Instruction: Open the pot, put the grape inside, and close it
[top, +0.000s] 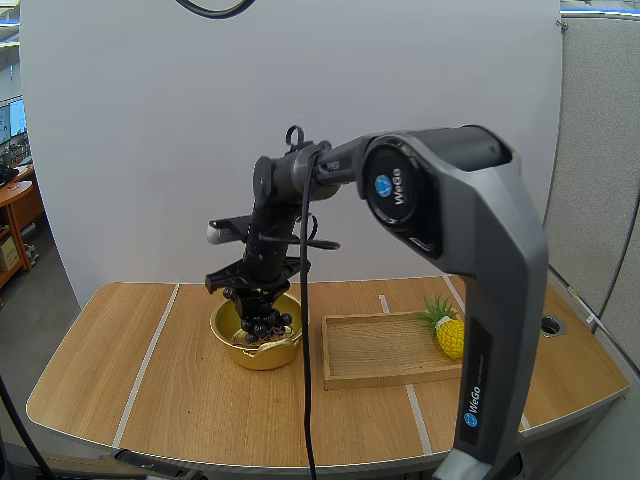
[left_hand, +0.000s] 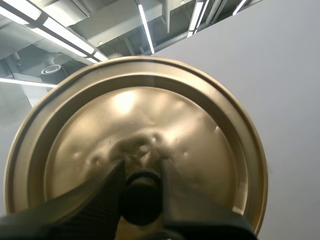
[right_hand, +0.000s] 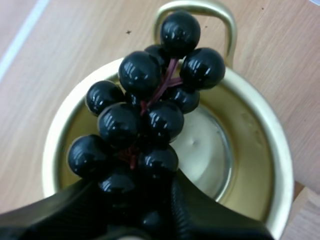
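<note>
A gold pot (top: 257, 350) stands open on the wooden table, left of the tray. My right gripper (top: 254, 296) hangs just over its mouth, shut on a bunch of black grapes (top: 263, 322) that dangles into the pot. In the right wrist view the grapes (right_hand: 145, 120) hang over the pot's rim (right_hand: 272, 165), with the gripper (right_hand: 142, 210) pinching the bunch. In the left wrist view my left gripper (left_hand: 141, 192) is shut on the black knob (left_hand: 141, 200) of the gold lid (left_hand: 150, 125), which is held up in the air.
A shallow wooden tray (top: 385, 348) lies right of the pot. A small toy pineapple (top: 445, 328) sits at the tray's right end. My right arm's big grey link (top: 470, 260) rises across the right half of the table.
</note>
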